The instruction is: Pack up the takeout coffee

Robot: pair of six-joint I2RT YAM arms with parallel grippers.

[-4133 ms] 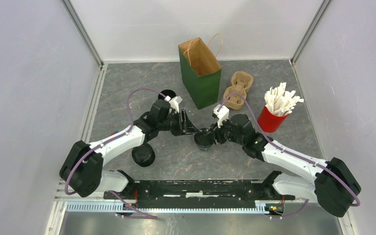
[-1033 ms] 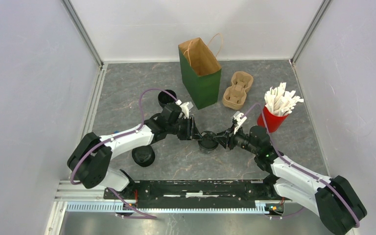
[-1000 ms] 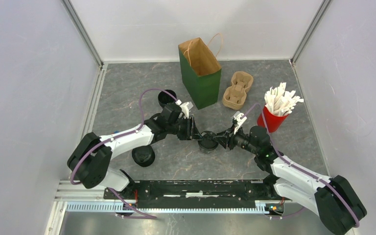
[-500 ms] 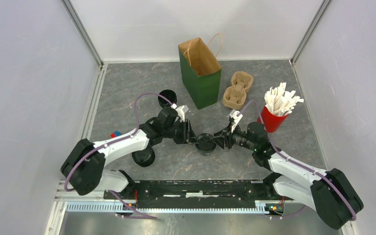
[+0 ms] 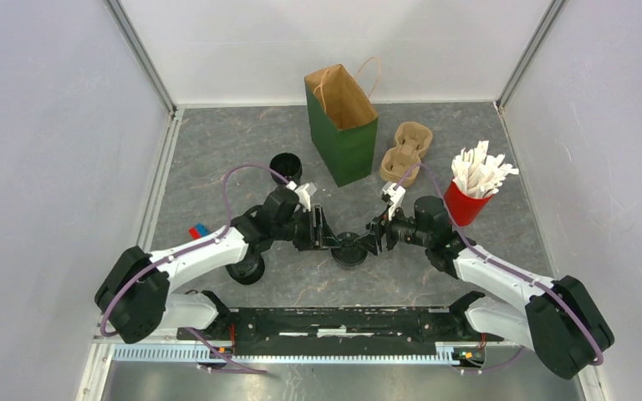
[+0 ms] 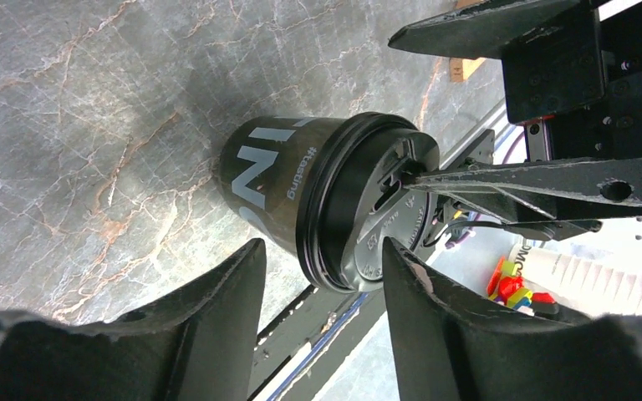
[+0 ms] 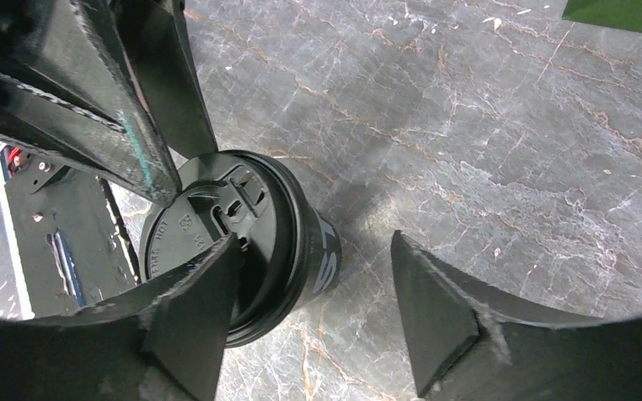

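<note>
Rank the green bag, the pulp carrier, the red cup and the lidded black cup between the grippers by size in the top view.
green bag
pulp carrier
red cup
lidded black cup

Right, two matching arms here: the left arm and the right arm both wear white shells over the long links, with chunky black housings at every joint. A purple cable loops off each one. There's a small white block on each wrist. Up close, the left gripper has matte black wedge fingers, edges rough and scuffed; the right gripper, same again. A black rail joins the bases.
</note>
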